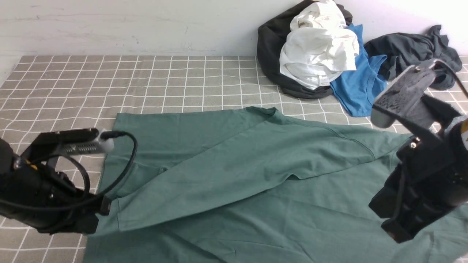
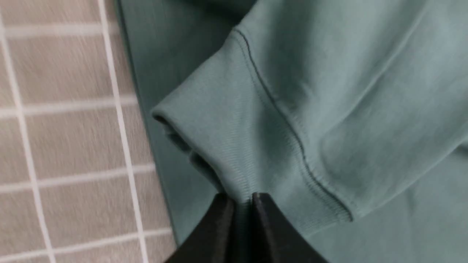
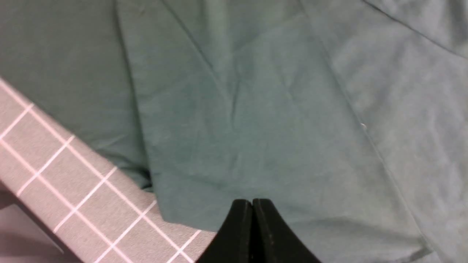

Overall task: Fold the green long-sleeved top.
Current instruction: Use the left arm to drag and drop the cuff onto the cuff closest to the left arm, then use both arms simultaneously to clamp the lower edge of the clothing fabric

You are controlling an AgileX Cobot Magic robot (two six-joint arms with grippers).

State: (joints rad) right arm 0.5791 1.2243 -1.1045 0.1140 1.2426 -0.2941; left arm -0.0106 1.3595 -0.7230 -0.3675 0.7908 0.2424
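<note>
Sprawling across the front view's lower middle, the green long-sleeved top [image 1: 256, 175] is lying on grey white-gridded cloth [image 1: 109, 80], white wall [image 1: 109, 25] behind. The clothes pile [image 1: 318, 54] upper right is showing a tiny unreadable label [image 1: 323, 82]. Left wrist view: left gripper [image 2: 243, 198] is pinching the cuff [image 2: 219, 146]. Right wrist view: right gripper [image 3: 252, 201] is hanging over the top, jaws pressed together, empty.

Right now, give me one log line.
left hand: pinching cuff | right hand: shut, empty | green top: sleeve across body | fold: unfinished
</note>
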